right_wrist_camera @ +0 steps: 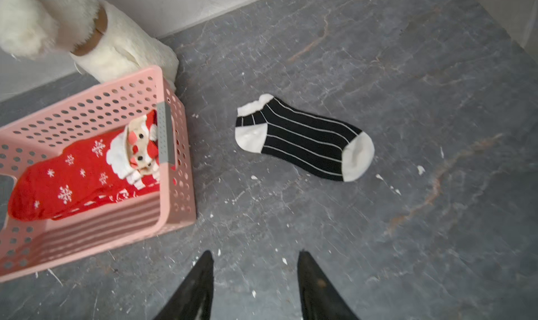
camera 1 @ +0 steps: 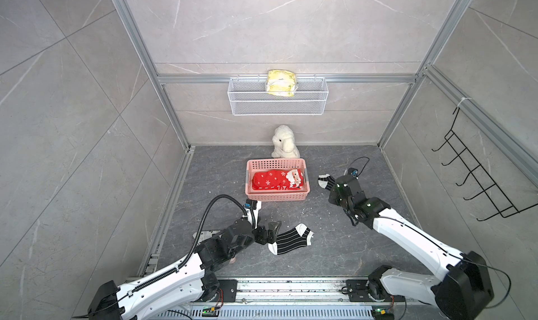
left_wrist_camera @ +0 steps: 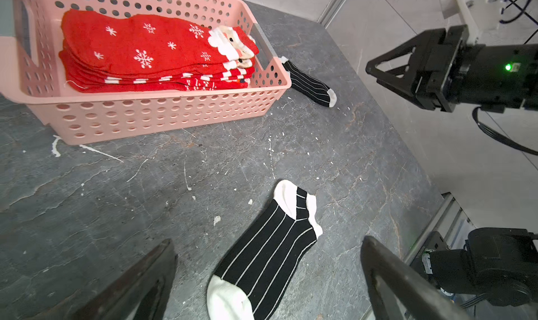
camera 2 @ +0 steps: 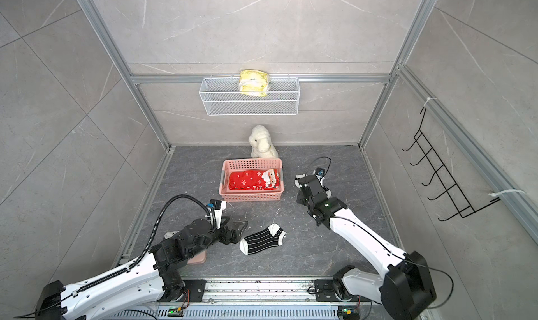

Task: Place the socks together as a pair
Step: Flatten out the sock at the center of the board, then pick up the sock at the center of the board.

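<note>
Plainly, left gripper (left_wrist_camera: 266,242) and right gripper (right_wrist_camera: 256,253) gape empty; black socks (camera 1: 291,240) lie apart.

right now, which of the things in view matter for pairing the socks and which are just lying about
For the job:
- near black striped sock, loose on the floor
- far black striped sock, loose beside the basket
- red socks, stacked in the pink basket

Just lying about:
- white plush toy
- wire wall basket
- yellow packet
- black hook rack
</note>
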Controlling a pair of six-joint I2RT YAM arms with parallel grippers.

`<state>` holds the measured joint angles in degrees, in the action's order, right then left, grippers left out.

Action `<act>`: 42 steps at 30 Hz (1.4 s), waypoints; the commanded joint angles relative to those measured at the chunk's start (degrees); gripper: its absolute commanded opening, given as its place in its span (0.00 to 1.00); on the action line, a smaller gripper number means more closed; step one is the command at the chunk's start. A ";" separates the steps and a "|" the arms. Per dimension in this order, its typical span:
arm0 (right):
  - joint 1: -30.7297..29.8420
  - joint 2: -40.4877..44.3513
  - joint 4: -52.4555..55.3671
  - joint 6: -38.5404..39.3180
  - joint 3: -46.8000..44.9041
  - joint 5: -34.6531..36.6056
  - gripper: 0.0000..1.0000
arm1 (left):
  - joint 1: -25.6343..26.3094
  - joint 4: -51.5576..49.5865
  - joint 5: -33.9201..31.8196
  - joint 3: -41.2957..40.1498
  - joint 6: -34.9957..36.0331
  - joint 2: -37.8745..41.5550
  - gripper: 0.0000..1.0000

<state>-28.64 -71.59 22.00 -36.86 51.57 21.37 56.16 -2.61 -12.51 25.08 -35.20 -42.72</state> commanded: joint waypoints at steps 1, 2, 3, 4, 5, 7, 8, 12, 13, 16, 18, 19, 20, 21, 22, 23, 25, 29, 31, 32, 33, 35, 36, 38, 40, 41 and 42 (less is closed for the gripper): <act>1.81 -11.88 1.91 -3.62 9.50 -2.15 0.38 | -0.05 -1.58 -0.91 -0.93 -1.75 2.76 1.00; 2.53 -14.55 1.49 -3.96 11.31 -2.79 0.38 | -0.03 -2.43 -0.99 -0.99 -1.76 2.82 1.00; 3.22 -16.97 0.97 -4.06 13.19 -3.70 0.38 | 0.00 -3.21 -0.57 -1.00 -1.59 2.90 1.00; 3.92 -19.10 1.13 -4.20 14.93 -4.28 0.37 | -0.01 -3.53 -0.06 -1.11 -1.46 2.99 1.00; 4.58 -21.47 1.97 -4.41 17.14 -4.64 0.37 | -0.03 -3.81 0.68 -1.29 -1.90 3.12 1.00; 5.59 -25.72 3.60 -4.88 21.31 -5.15 0.38 | -0.01 -4.24 2.38 -1.25 -2.96 3.62 1.00; 6.00 -27.58 4.01 -5.03 23.03 -5.14 0.38 | -0.08 -4.33 3.31 -1.18 -3.41 4.22 1.00; 7.40 -33.81 3.49 -4.97 28.45 -6.60 0.38 | -0.04 -4.28 4.21 -2.07 -3.83 6.65 1.00; 7.74 -35.79 3.79 -4.89 30.10 -7.04 0.38 | -0.03 -4.24 4.04 -2.40 -3.76 7.37 1.00; 8.30 -40.96 5.34 -4.39 34.67 -7.89 0.38 | -0.04 -4.23 3.21 -3.53 -3.42 8.89 0.99; 8.65 -44.61 6.79 -3.96 37.86 -7.74 0.38 | -0.06 -5.27 2.39 -3.86 -3.33 9.55 0.99; 8.79 -46.08 7.50 -3.99 39.10 -7.66 0.38 | -0.01 -5.75 2.29 -3.82 -3.30 9.79 1.00; 9.02 -47.89 8.19 -3.85 40.33 -7.40 0.38 | -0.06 -6.05 2.24 -4.00 -3.37 10.00 0.99; 9.27 -49.19 8.62 -3.84 41.42 -7.38 0.38 | -0.01 -6.26 2.30 -4.12 -3.46 10.19 0.99; 9.32 -50.20 8.67 -3.67 42.08 -7.38 0.38 | -0.03 -6.42 2.30 -4.18 -3.60 10.45 0.99; 9.45 -51.18 8.67 -3.31 42.78 -7.39 0.38 | -0.08 -6.49 2.39 -4.27 -3.73 10.71 0.99; 9.68 -52.77 9.09 -2.48 44.29 -6.80 0.38 | -0.03 -6.69 2.69 -4.55 -3.97 11.24 0.99; 9.91 -54.82 9.97 -0.45 46.56 -5.35 0.40 | -0.08 -7.38 3.72 -4.90 -4.13 12.43 0.98; 10.09 -55.46 9.39 0.20 46.76 -5.37 0.40 | -0.05 -7.67 3.86 -5.05 -4.39 13.15 0.97; 10.24 -55.92 9.55 0.41 47.26 -5.37 0.41 | -0.03 -7.74 3.81 -5.26 -4.55 13.50 0.97; 10.27 -56.55 10.06 0.64 48.06 -5.52 0.41 | -0.07 -7.78 3.82 -5.38 -4.78 13.83 0.97; 10.45 -57.70 11.24 0.75 49.49 -5.54 0.41 | -0.08 -7.76 3.81 -5.64 -5.18 14.36 0.97; 10.45 -58.27 11.61 0.84 49.97 -5.48 0.41 | -0.08 -7.85 3.86 -5.70 -5.37 14.57 0.97; 10.50 -59.19 12.16 0.93 50.86 -5.24 0.40 | 0.00 -8.11 3.68 -5.95 -5.57 15.00 0.96; 10.59 -59.92 12.82 1.01 51.50 -4.95 0.40 | -0.04 -8.37 3.60 -5.92 -5.69 15.29 0.96; 10.58 -60.11 12.89 0.95 51.54 -4.72 0.39 | -0.03 -8.55 3.54 -5.96 -5.74 15.48 0.96; 10.55 -60.23 12.94 0.94 51.45 -4.59 0.39 | -0.04 -8.63 3.47 -5.97 -5.83 15.60 0.96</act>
<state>-18.24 -130.06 32.12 -36.80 101.60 15.22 56.16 -11.60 -8.86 19.00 -39.92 -27.90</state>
